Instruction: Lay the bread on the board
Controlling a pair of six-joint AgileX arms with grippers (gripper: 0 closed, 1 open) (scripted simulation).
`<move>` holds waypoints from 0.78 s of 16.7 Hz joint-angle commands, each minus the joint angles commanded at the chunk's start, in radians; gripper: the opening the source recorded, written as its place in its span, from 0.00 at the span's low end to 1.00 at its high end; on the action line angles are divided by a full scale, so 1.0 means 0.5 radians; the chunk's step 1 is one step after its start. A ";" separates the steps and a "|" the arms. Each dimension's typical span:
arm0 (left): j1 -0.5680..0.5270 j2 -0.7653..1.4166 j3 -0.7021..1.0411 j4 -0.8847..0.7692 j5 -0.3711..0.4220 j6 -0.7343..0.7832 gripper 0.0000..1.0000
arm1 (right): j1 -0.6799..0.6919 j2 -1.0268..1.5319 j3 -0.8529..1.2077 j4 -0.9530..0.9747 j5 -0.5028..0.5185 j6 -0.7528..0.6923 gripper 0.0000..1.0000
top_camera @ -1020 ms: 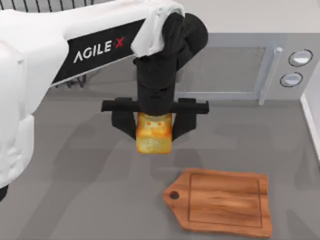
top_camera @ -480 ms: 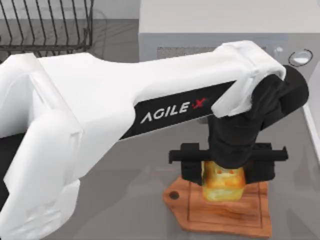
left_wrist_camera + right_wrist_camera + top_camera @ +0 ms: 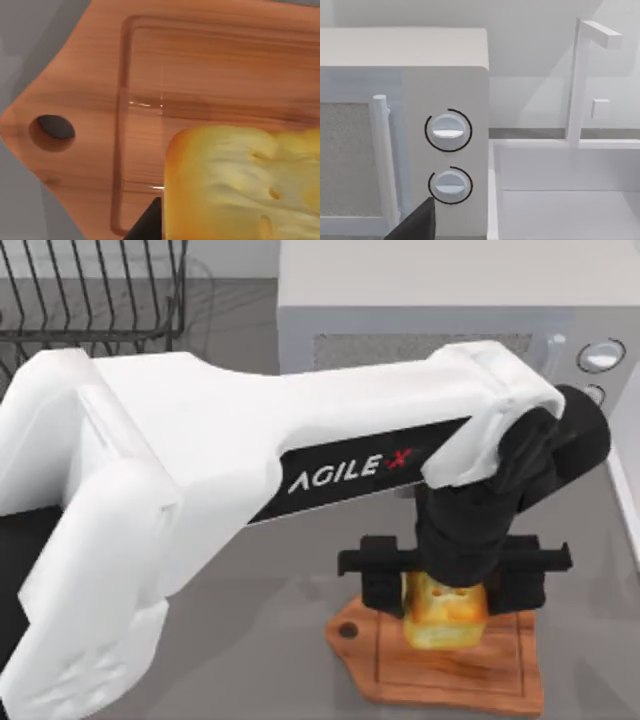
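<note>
Rack of dark wire [image 3: 95, 290] sits way up at the table's 10 o'clock corner. My left arm reaches across from that side, and the left gripper [image 3: 447, 590] hangs over the board [image 3: 440, 665] down at about 5 o'clock, jaws closed snug on the bread [image 3: 445, 612] from both sides. Can't tell if the loaf is touching the wood. Board's long axis runs left-right, tapered end with the round hole [image 3: 347, 630] pointing to 9 o'clock. Behind it at 1 o'clock is the white microwave [image 3: 440, 300]. Right wrist view has that microwave's two dials [image 3: 448, 131] and a white sink [image 3: 565, 190] beside them.
</note>
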 joint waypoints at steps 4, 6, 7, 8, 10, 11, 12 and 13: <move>-0.002 0.025 -0.086 0.110 0.001 0.000 0.00 | 0.000 0.000 0.000 0.000 0.000 0.000 1.00; -0.003 0.040 -0.134 0.182 0.001 0.000 0.00 | 0.000 0.000 0.000 0.000 0.000 0.000 1.00; -0.005 0.047 -0.151 0.200 0.000 -0.002 0.00 | 0.000 0.000 0.000 0.000 0.000 0.000 1.00; -0.005 0.048 -0.153 0.202 0.000 -0.002 0.00 | 0.000 0.000 0.000 0.000 0.000 0.000 1.00; -0.005 0.048 -0.153 0.202 0.000 -0.002 0.00 | 0.000 0.000 0.000 0.000 0.000 0.000 1.00; -0.005 0.048 -0.153 0.202 0.000 -0.002 0.00 | 0.000 0.000 0.000 0.000 0.000 0.000 1.00; -0.005 0.048 -0.153 0.202 0.000 -0.002 0.08 | 0.000 0.000 0.000 0.000 0.000 0.000 1.00; -0.005 0.048 -0.153 0.202 0.000 -0.002 0.15 | 0.000 0.000 0.000 0.000 0.000 0.000 1.00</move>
